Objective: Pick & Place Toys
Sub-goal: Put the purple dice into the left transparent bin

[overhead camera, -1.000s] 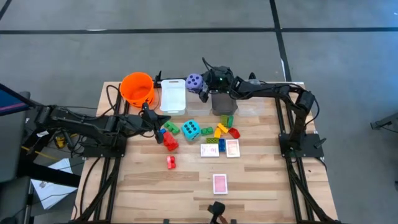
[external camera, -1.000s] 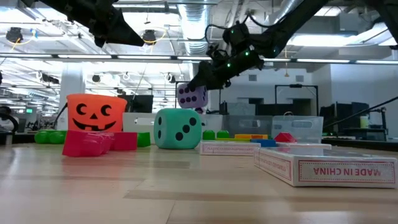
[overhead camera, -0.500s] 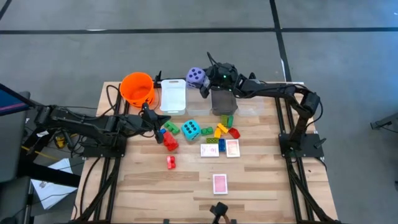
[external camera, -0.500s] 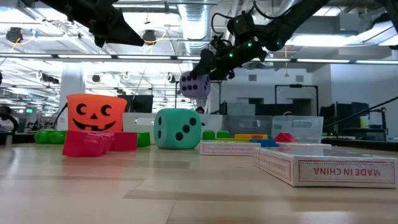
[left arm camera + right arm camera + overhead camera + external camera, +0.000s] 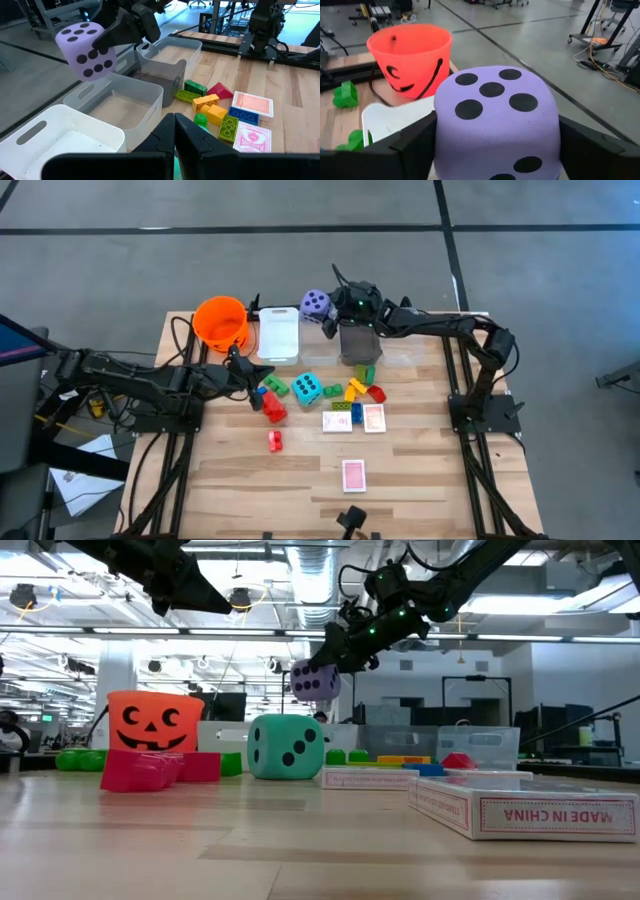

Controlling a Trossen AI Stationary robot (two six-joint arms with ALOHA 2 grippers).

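Note:
My right gripper [image 5: 325, 312] is shut on the purple dotted die [image 5: 315, 303], held in the air above the far edge of the table, just beyond the white bin [image 5: 279, 335]. The die also shows in the low view [image 5: 315, 682] and in the left wrist view [image 5: 87, 50]. The teal die [image 5: 306, 388] rests on the table among red, green, yellow and blue bricks [image 5: 357, 388]. Pink-backed cards [image 5: 353, 475] lie flat nearer the front. My left gripper [image 5: 243, 372] is shut and empty, above the table next to red bricks [image 5: 272, 408]. My right gripper pinches the purple die by two opposite side faces [image 5: 442, 130], one dark finger [image 5: 412, 145] on each side. The fingers come from the table's right, slanting down. The die is lifted clear of the table and the bins, a five-dot face toward the wrist camera.
The orange bucket [image 5: 221, 320] stands at the far left. The white bin and two clear bins [image 5: 360, 342] [image 5: 400, 356] line the far edge. A single red brick [image 5: 275, 441] lies in front of the left gripper. Bare wood shows along the near edge.
My right gripper has gone up and a little toward the far edge with the purple die, which now hangs higher above the bins. Most of the rise came in the first half second.

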